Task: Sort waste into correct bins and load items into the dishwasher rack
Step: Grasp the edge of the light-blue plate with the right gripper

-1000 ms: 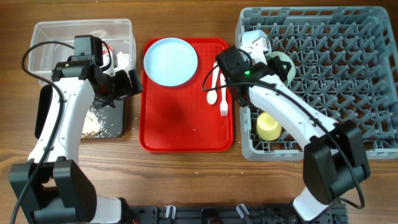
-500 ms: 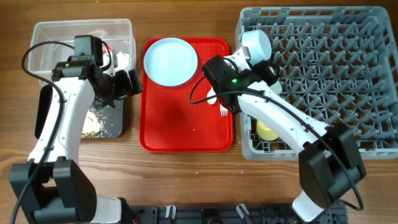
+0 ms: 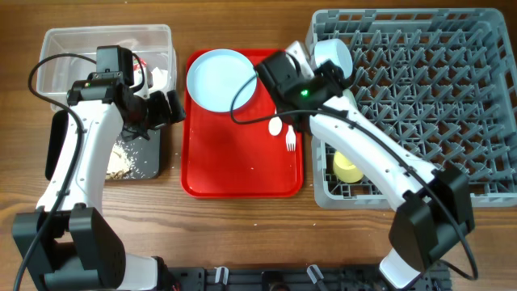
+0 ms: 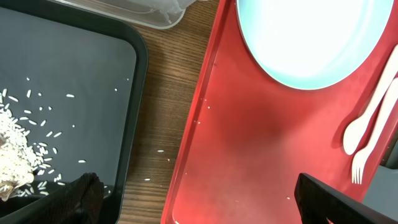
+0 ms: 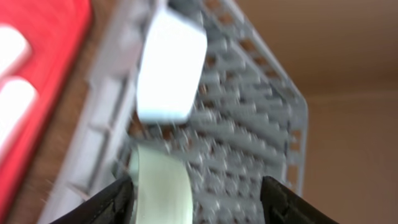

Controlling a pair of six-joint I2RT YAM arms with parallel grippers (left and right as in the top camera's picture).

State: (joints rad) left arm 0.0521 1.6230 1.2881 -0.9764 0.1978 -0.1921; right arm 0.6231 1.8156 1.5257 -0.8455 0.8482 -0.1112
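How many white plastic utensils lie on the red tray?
2: a spoon and a fork, side by side near the red tray's right edge. The right arm above them may hide more.

The lower half of the red tray (image 3: 242,174) is bare, so there is room in the middle of the frame. The plate (image 3: 220,78) fills its upper left, and the spoon (image 3: 275,125) and fork (image 3: 290,141) lie near its right side. The right arm (image 3: 363,145) lies across the left edge of the rack (image 3: 452,97), just by the cup (image 3: 348,167). A cup (image 3: 333,55) sits in the rack's upper left corner. The rack's right part is open pegs. The left arm (image 3: 85,153) hangs over the black tray (image 3: 149,166) at left.
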